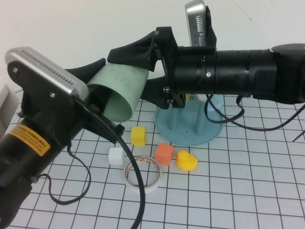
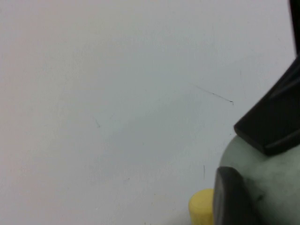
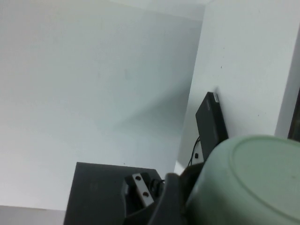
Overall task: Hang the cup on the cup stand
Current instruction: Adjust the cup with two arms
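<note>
The pale mint-green cup (image 1: pixel 121 90) is held in the air on its side, left of the cup stand. My left gripper (image 1: pixel 97 88) is opening at the cup's rim, with one finger inside the mouth. My right gripper (image 1: pixel 139 70) spans the cup near its base, one finger above and one below, both touching it. The round blue-teal cup stand (image 1: pixel 190 129) stands on the table under the right arm, its pegs mostly hidden. The cup also shows in the left wrist view (image 2: pixel 274 187) and in the right wrist view (image 3: pixel 253 183).
On the gridded mat in front lie a yellow block (image 1: pixel 138 135), a white block (image 1: pixel 116 156), an orange block (image 1: pixel 164 153), a yellow rubber duck (image 1: pixel 186 160) and a roll of tape (image 1: pixel 143 174). A yellow object (image 2: pixel 201 206) shows beside the cup.
</note>
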